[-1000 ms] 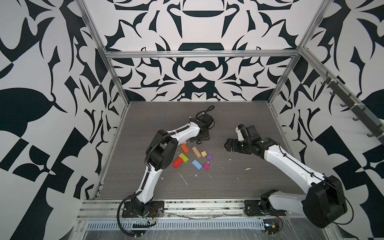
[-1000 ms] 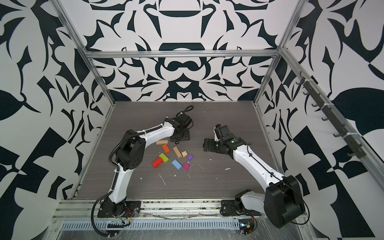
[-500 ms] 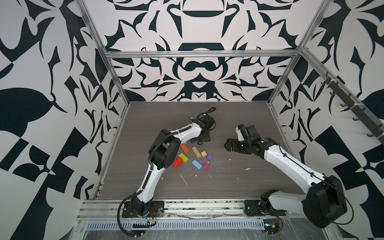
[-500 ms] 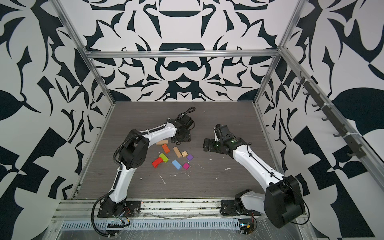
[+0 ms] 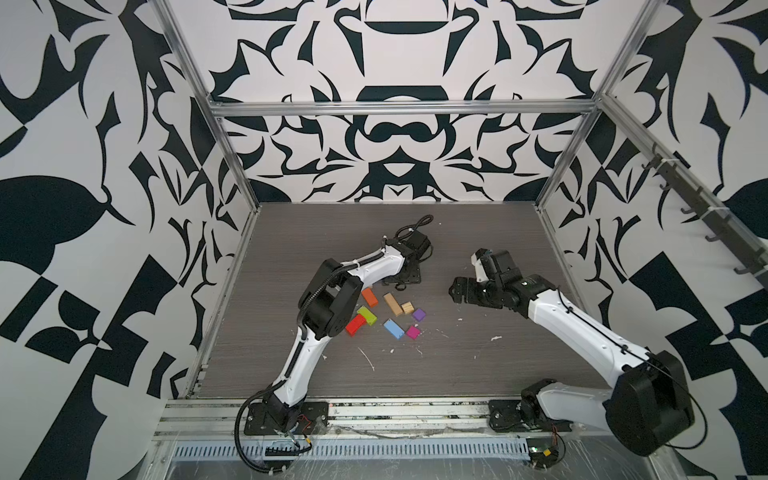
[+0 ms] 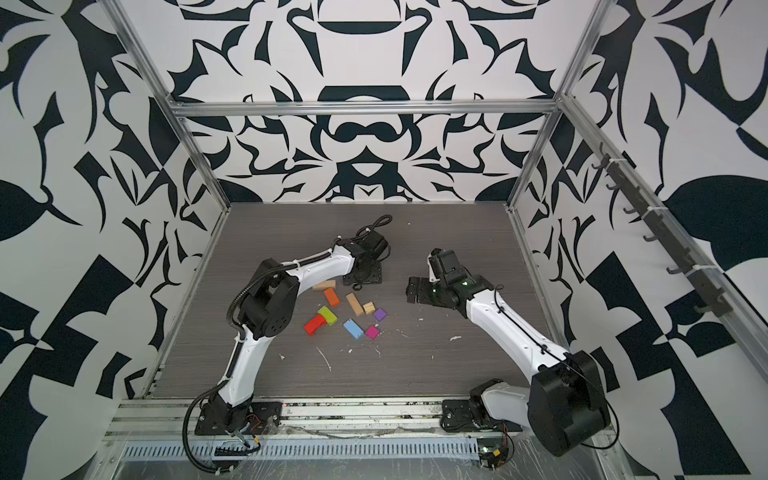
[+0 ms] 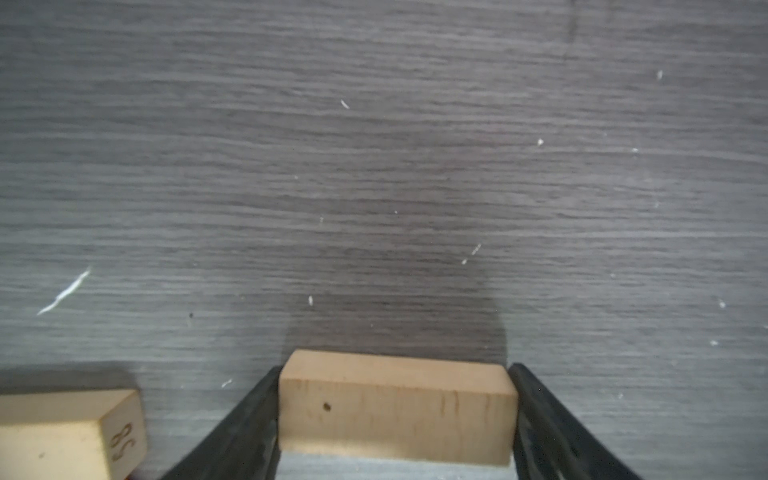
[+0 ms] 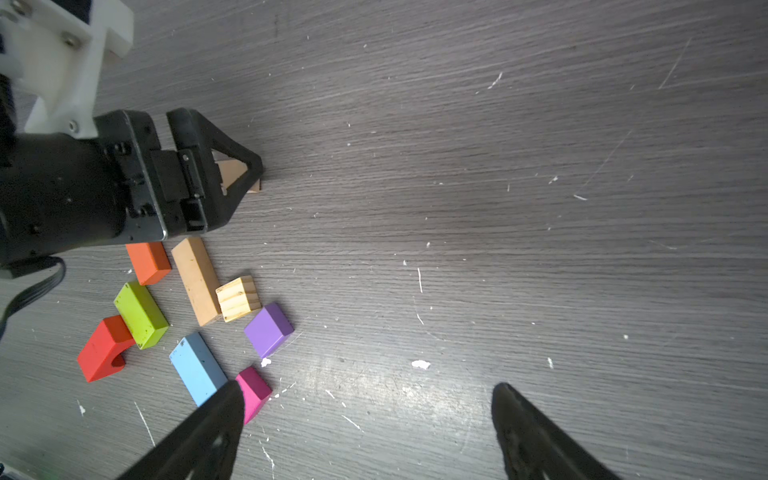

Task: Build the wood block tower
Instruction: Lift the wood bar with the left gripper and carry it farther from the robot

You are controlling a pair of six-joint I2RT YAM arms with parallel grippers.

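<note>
My left gripper is shut on a tan oblong block, held by its ends low over the table; it also shows in a top view and in the right wrist view. A second tan oblong lies beside that arm. The other wood blocks lie singly: orange, tan oblong, tan cube, purple, green, red, blue, magenta. My right gripper hangs open and empty, to their right. There is no wood block tower.
The dark wood-grain table carries white specks. Patterned walls and metal frame posts close in the sides and back. The left arm's elbow hangs over the blocks' left edge. A black cable loops behind the left wrist.
The left arm's elbow has shifted slightly to the right. The loose blocks and the right arm have stayed put.
</note>
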